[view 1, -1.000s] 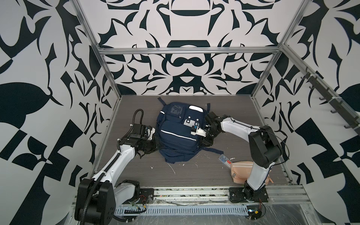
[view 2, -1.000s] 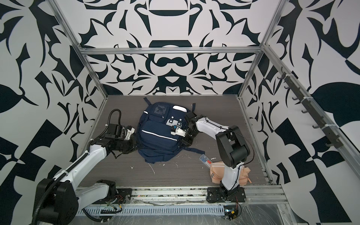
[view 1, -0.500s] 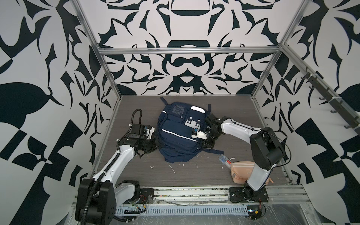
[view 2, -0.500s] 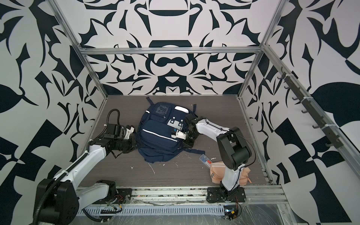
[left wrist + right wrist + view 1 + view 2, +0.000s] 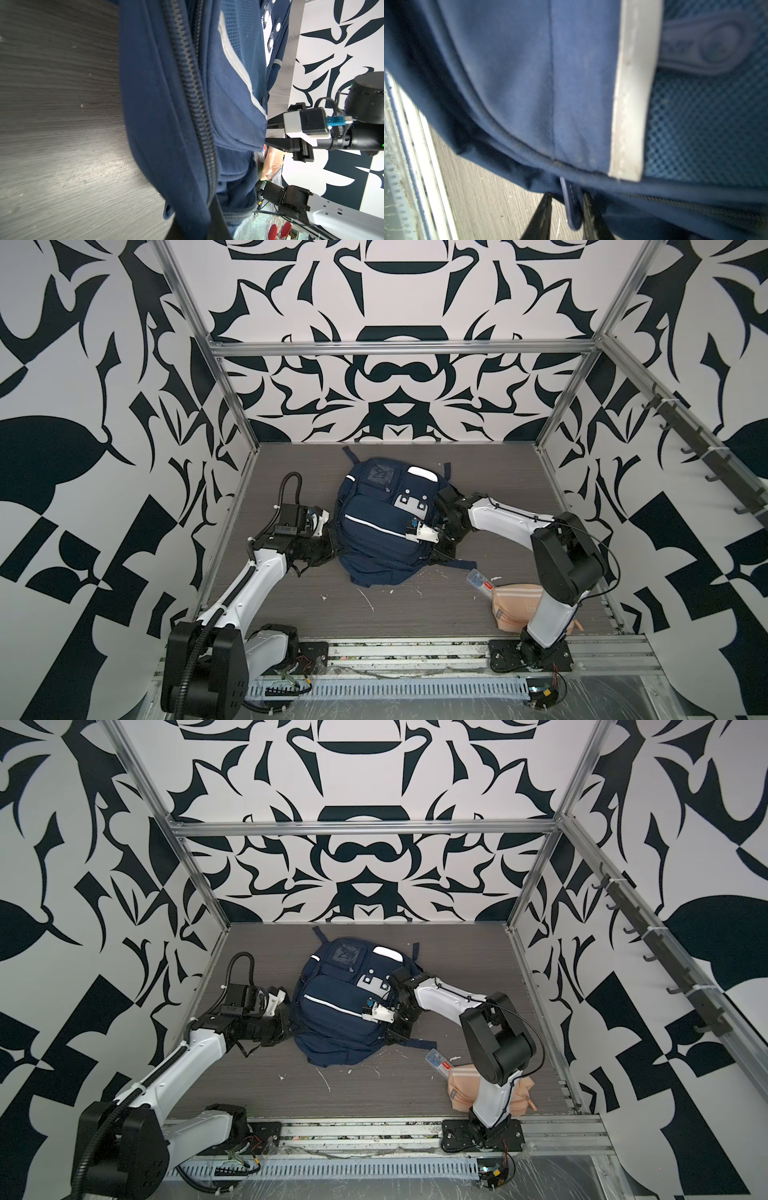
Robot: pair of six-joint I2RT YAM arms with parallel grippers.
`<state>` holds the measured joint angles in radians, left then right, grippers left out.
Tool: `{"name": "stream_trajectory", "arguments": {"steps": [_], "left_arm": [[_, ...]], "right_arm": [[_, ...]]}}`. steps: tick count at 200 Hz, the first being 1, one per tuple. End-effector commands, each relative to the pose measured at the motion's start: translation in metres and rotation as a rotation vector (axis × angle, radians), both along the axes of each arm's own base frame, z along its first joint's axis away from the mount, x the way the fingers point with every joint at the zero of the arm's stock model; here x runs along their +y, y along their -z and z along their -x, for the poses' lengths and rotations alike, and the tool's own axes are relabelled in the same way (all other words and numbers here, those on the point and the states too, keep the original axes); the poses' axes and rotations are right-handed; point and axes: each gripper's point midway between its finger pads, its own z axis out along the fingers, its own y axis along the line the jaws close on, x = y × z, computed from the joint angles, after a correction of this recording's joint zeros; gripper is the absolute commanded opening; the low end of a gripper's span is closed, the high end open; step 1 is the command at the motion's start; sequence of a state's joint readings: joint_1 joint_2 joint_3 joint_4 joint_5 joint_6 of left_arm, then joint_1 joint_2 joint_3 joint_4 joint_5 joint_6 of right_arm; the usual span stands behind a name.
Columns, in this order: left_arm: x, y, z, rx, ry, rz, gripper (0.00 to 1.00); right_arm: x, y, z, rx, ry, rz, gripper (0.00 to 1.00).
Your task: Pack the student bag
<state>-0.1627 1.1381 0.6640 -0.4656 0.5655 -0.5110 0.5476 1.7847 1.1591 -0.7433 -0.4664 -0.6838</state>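
Right wrist view places the right end effector (image 5: 568,194) at the edge of the student bag (image 5: 529,83). Its jaws stand narrowly apart on either side of a blue zip pull tab (image 5: 572,211) and are not clamped on it. Left wrist view adds what that close-up lacks: a long zip (image 5: 197,93) along the bag's side, teeth meshed shut. Only the top views give the layout. The bag lies front face up on the counter (image 5: 291,614) between the two arms. The left end effector (image 5: 326,549) is closed at its left edge, though what it pinches is hidden. A peach pouch (image 5: 513,601) and a clear case (image 5: 478,578) lie outside the bag, near the right arm's base. Assessment: packing is at an early stage, since the bag must be opened first and all loading remains.
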Motion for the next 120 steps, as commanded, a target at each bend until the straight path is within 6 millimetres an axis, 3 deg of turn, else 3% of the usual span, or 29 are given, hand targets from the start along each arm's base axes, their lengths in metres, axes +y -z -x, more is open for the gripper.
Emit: {"name": "stream_trajectory", "arguments": {"steps": [1,49,85,120], "left_arm": [[-0.005,-0.013,-0.008,-0.066,-0.001,0.054,0.0],[-0.005,-0.011,-0.007,-0.061,-0.012,0.061,0.0],[-0.006,-0.012,-0.01,-0.048,-0.049,0.091,0.0],[0.006,-0.01,-0.019,-0.044,-0.23,0.121,0.0]], "right_arm": [[0.003,0.001,0.007,0.023,-0.011,-0.002,0.27],[0.0,-0.002,0.001,-0.037,-0.01,0.029,0.0],[-0.003,-0.02,-0.017,-0.181,0.085,0.024,0.0],[-0.004,-0.047,-0.028,-0.225,0.276,-0.016,0.0]]}}
